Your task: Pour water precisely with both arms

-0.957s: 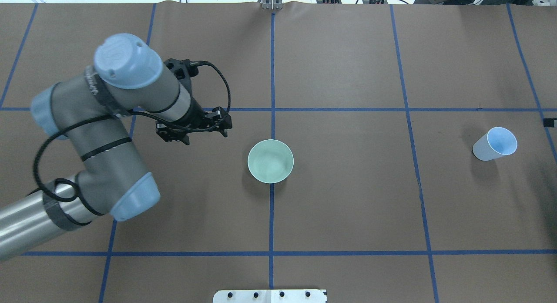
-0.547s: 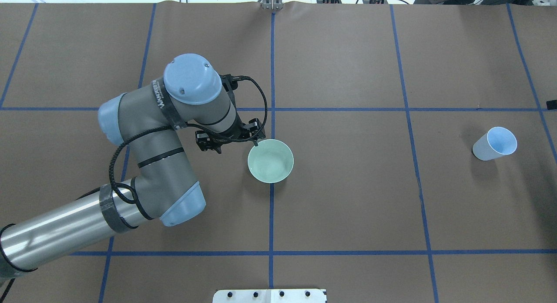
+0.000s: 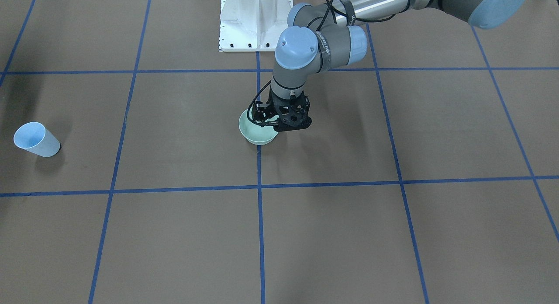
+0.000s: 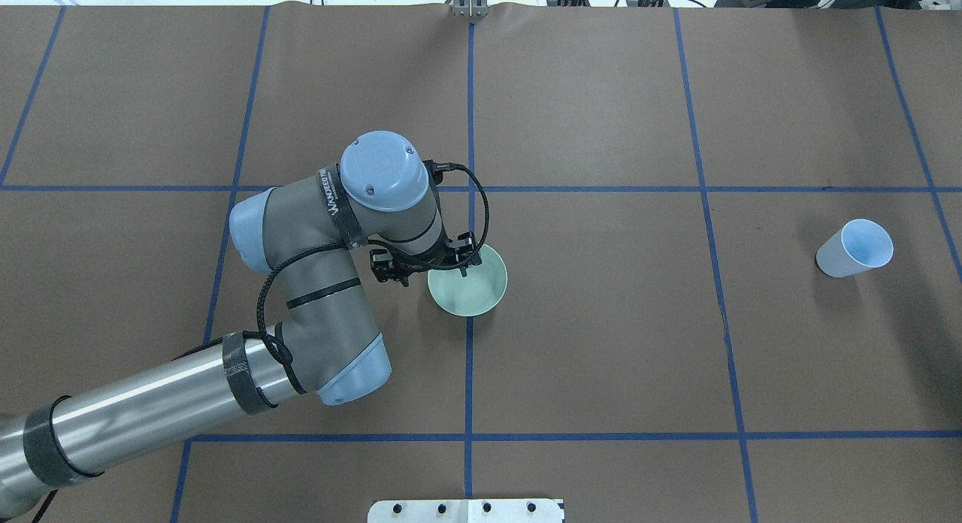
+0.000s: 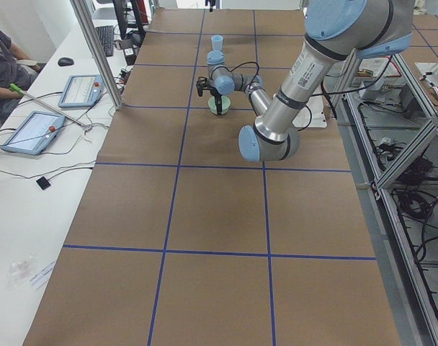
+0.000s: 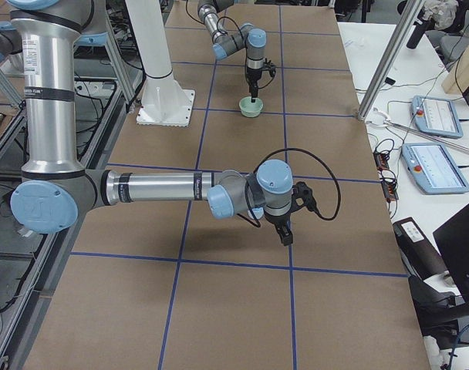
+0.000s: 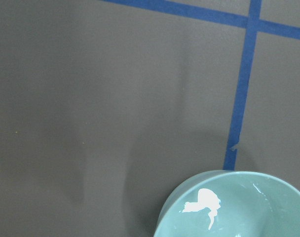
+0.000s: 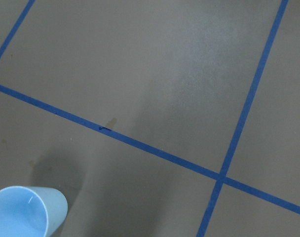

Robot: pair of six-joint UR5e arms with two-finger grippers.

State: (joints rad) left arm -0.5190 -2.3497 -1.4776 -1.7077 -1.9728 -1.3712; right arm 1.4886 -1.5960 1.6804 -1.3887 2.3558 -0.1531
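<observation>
Since a second ago the left arm (image 4: 316, 290) has swung across the brown paper-covered table (image 4: 601, 343) from well to the left of the pale green round ceramic bowl (image 4: 490, 288) until its black two-finger left gripper (image 4: 436, 273) sits at the bowl's left rim. The bowl and the light-blue paper cup (image 4: 853, 251) have kept their places.

The arm now reaches in low from the overhead view's lower left. Its silver tube rises to a bent elbow, and the blue-capped wrist is stacked straight above the gripper, which points down. In the front-facing view the left gripper (image 3: 281, 125) hangs over the side of the bowl (image 3: 255, 137) nearest the arm. Its fingers stand apart, one over the bowl's inside and the other outside the rim, and hold nothing; whether they touch the rim cannot be told.

The water (image 7: 205, 203) shows only as a white glint and fine bright lines inside the bowl (image 7: 268, 212).

The right arm (image 6: 157, 187) stretches out low over the table, its right gripper (image 6: 287, 235) pointing down near the cup (image 8: 26, 212). That gripper is fully open.
</observation>
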